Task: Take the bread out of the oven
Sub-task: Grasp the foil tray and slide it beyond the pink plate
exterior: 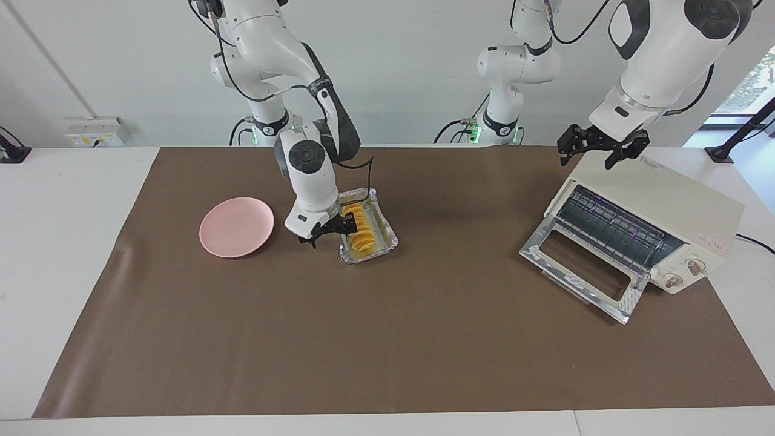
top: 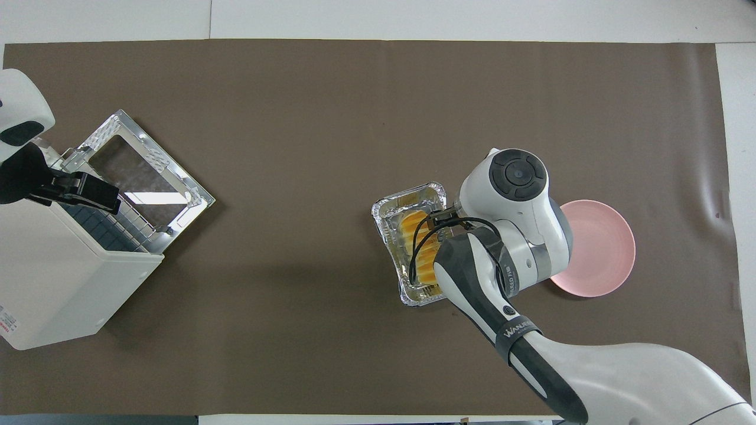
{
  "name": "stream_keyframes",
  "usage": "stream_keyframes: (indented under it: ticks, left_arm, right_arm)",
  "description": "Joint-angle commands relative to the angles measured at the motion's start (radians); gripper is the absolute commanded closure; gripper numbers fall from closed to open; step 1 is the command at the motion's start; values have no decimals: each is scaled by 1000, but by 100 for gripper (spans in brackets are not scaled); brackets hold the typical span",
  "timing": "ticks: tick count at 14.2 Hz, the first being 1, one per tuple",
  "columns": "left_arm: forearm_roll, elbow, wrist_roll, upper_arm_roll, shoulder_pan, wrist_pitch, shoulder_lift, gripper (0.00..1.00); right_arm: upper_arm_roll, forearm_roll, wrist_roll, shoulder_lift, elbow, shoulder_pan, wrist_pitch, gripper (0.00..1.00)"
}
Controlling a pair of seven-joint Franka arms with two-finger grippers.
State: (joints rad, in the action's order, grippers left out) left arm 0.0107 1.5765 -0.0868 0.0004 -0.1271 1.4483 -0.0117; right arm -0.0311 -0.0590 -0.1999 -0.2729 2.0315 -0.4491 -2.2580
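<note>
The bread (exterior: 361, 233), a ridged golden-orange loaf, lies in a crinkled foil tray (exterior: 388, 240) on the brown mat, apart from the oven. My right gripper (exterior: 330, 231) is low at the side of the tray that faces the pink plate, right against the loaf. In the overhead view the right wrist covers only an edge of the bread (top: 409, 228). The cream-white oven (exterior: 663, 203) stands at the left arm's end with its silver door (exterior: 581, 269) folded down and its rack bare. My left gripper (exterior: 601, 147) hangs open over the oven's top edge, holding nothing.
A pink plate (exterior: 236, 226) lies bare on the mat beside the tray, toward the right arm's end. The oven's open door (top: 142, 171) juts out over the mat. A brown mat (exterior: 387, 339) covers most of the white table.
</note>
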Motion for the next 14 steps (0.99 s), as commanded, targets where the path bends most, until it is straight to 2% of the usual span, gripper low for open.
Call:
stream_keyframes:
  ticks: [1, 5, 9, 12, 14]
  left_arm:
    - [3, 20, -21, -25, 34, 7, 13, 0]
    - [6, 28, -21, -37, 37, 32, -17, 0]
    - [6, 33, -17, -36, 24, 31, -17, 0]
    - [6, 27, -11, -33, 34, 34, -13, 0]
    - [6, 28, -10, -30, 34, 29, -4, 0]
  right_arm:
    - [0, -10, -44, 11, 15, -23, -9, 100]
    - [0, -10, -39, 23, 3, -11, -6, 100]
    - [0, -13, -20, 53, -33, 75, 9, 100]
    - [-3, -181, 179, 35, -150, 220, 67, 100]
    - [-6, -197, 218, 3, -241, 289, 100, 100]
